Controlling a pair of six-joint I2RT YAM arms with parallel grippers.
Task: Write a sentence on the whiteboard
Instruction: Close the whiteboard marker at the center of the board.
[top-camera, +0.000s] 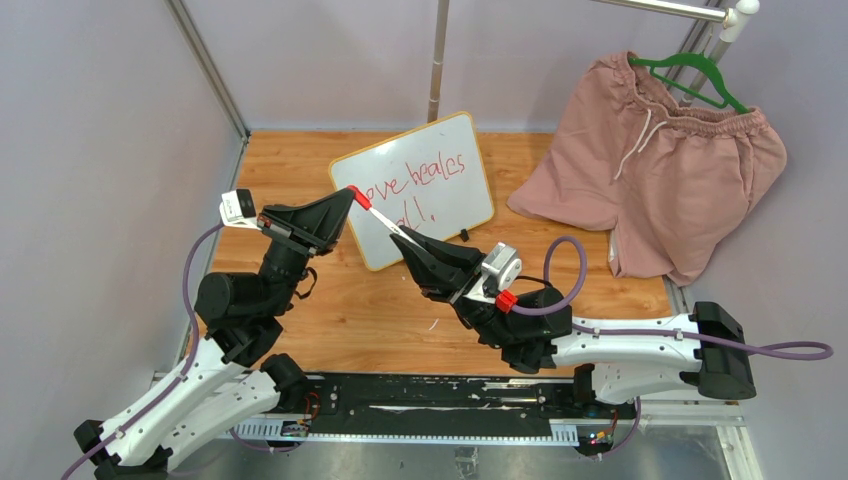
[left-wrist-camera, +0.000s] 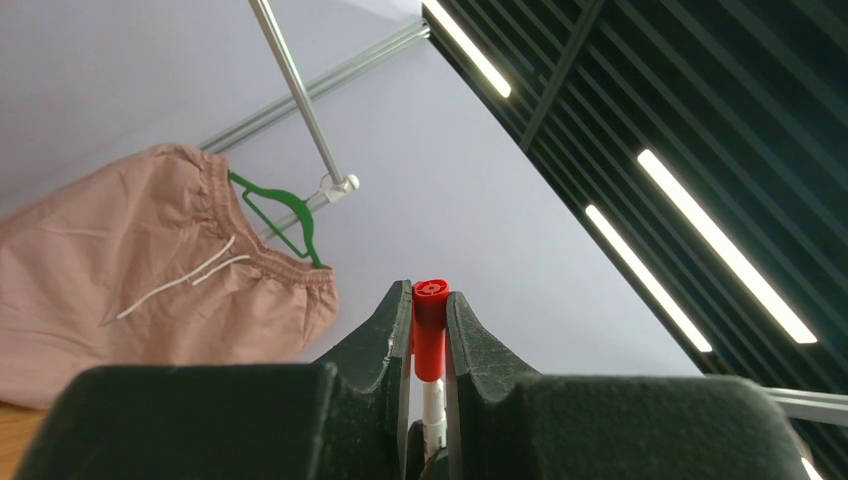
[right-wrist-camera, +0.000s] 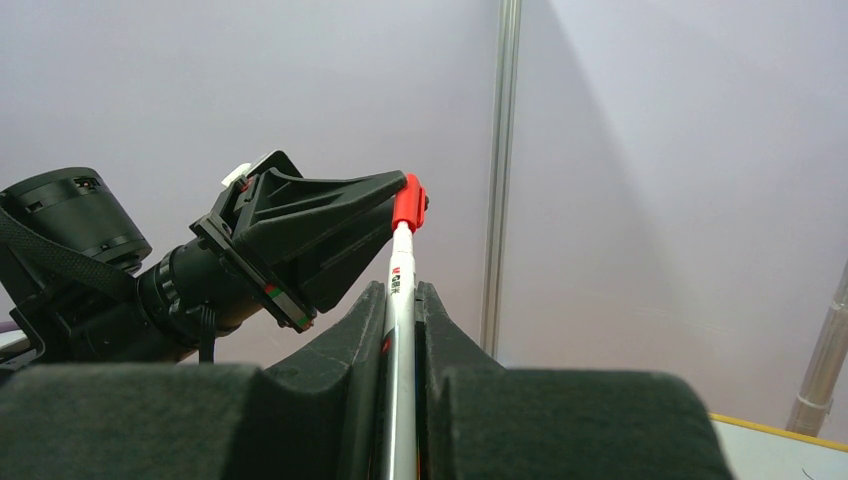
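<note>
The left gripper (top-camera: 350, 197) is clenched on the red cap (top-camera: 360, 198) of a marker (top-camera: 388, 224). Its own wrist view shows the cap pinched upright between the two black fingers (left-wrist-camera: 385, 335), with a little white barrel below it. The right gripper (top-camera: 412, 242) is clamped on the marker's white barrel, which runs up out of its fingers (right-wrist-camera: 360, 330) to the cap (right-wrist-camera: 408, 203). The cap sits on the end of the barrel (whether pushed fully home, I cannot tell). The two grippers face each other with the marker slanting between them, red end up and to the left.

Under and just behind them the whiteboard (top-camera: 470, 195) is on the wooden worktop (top-camera: 380, 315), toward the back and turned at an angle, its yellow-orange frame showing most of the way round. The sentence (top-camera: 415, 180) is in red cursive on two lines, roughly "love heales" above and "all!" below. The left gripper and the marker cover the start of each line.

Well to the right, pink shorts (top-camera: 660, 170) hang from a green hanger (top-camera: 690, 68) on a metal rail (top-camera: 665, 8), their lower part spilling onto the worktop.
</note>
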